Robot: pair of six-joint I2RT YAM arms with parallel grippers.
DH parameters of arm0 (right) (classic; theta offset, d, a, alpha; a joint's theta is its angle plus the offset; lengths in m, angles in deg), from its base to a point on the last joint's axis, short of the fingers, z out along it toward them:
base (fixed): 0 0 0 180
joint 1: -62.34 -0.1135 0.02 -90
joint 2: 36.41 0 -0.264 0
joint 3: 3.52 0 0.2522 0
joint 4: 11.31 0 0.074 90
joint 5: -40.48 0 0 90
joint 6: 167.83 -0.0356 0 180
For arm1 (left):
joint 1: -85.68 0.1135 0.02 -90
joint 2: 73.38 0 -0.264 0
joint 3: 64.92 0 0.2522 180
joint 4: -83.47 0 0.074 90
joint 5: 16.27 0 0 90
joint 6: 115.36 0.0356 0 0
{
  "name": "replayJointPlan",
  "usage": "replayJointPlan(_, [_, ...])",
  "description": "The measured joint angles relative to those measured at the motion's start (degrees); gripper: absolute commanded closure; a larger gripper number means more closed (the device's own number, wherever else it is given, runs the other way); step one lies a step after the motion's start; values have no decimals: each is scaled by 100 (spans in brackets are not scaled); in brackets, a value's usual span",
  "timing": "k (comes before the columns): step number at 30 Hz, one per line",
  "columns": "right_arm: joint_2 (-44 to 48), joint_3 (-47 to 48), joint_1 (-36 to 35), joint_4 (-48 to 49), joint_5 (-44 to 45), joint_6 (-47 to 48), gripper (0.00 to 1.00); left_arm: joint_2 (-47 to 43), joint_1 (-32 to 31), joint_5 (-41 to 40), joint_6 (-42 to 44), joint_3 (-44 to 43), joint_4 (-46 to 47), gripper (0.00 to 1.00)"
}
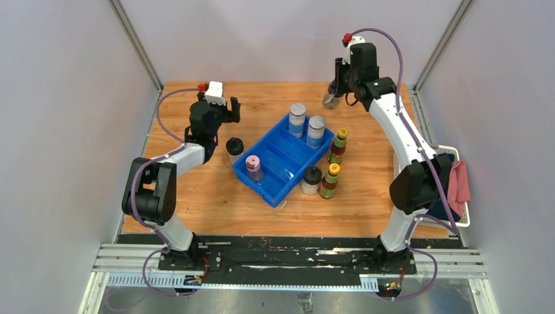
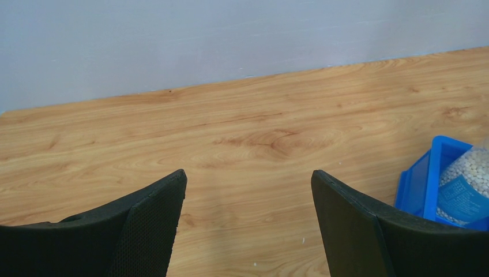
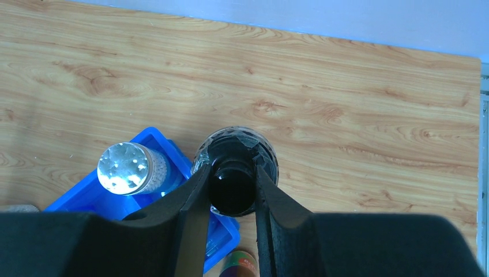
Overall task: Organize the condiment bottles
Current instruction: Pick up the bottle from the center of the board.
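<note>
The right tool (image 3: 232, 176) is clenched on a clear black-lidded jar (image 3: 233, 137) over the table's (image 1: 196, 196) far right, just beyond the blue tray (image 1: 288, 165), while the left tool (image 2: 248, 173) hangs released near a second black-lidded jar (image 1: 234, 148).

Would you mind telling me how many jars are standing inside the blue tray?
3. One grey-lidded jar stands in the far corner of the blue tray, a second grey-lidded jar beside it, and a pink-lidded jar at the near-left end. None appears hidden.
</note>
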Motion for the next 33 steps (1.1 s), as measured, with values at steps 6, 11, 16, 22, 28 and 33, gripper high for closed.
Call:
replayJointPlan(6, [92,0,-61,-2,2,52,100,0,0,0,0,0,0,14])
replayJointPlan(11, [232,0,-131,-2,9,79,100,0,-7,0,0,0,0,14])
replayJointPlan(16, [409,0,-234,-2,24,107,100,0,-20,0,-2,2,0,14])
replayJointPlan(22, [542,0,-417,-2,70,173,100,0,-37,0,-2,2,0,14])
replayJointPlan(28, [614,0,-673,-4,175,225,100,0,-44,0,-4,17,0,14])
replayJointPlan(33, [673,-2,-933,-46,297,254,100,-7,-70,0,-28,61,2,14])
